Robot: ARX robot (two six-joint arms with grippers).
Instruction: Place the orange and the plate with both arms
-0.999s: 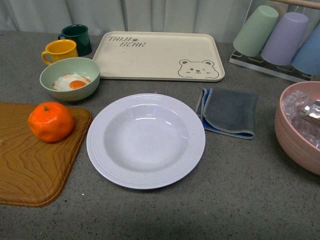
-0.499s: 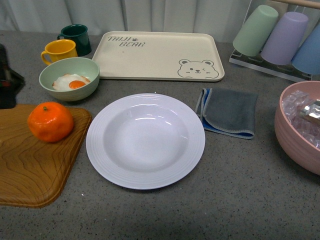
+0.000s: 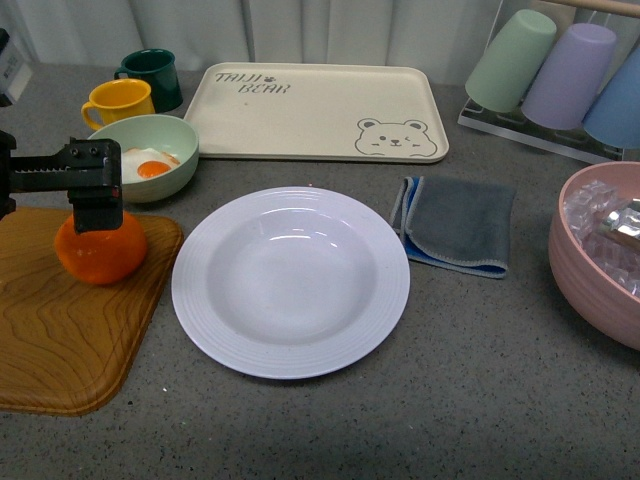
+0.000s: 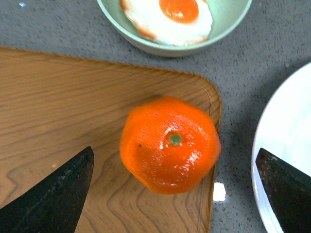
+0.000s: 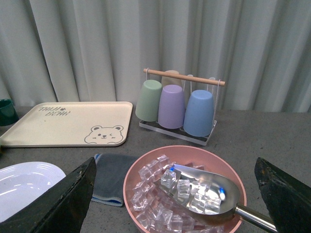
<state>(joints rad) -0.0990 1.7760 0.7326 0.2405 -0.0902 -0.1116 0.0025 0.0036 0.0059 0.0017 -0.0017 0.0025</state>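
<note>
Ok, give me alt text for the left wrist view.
An orange sits on a wooden tray, between the fingers of the open left gripper, which do not touch it. Nearby are a pale green bowl holding a fried egg and the rim of a white plate.

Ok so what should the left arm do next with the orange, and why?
Probably close the left gripper on the orange. Its jaws are open with the orange centred between them, the fingers look clear of the skin, and the orange sits loose on the wooden tray.
</note>
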